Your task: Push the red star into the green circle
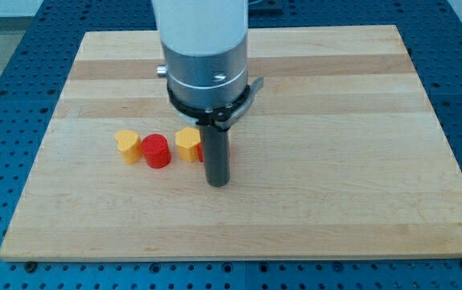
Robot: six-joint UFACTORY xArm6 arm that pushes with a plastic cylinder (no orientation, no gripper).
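My dark rod comes down from the white and silver arm (207,56), and my tip (217,182) rests on the wooden board (360,161) at the centre. A sliver of a red block (202,151) shows just left of the rod. The rod hides most of it, so I cannot make out its shape. It touches a yellow block (187,144) on its left. I see no green circle in view; the arm covers part of the board's top centre.
A red cylinder (156,151) and a yellow heart-shaped block (127,146) stand in a row to the left of the yellow block. The board lies on a blue perforated table (6,56).
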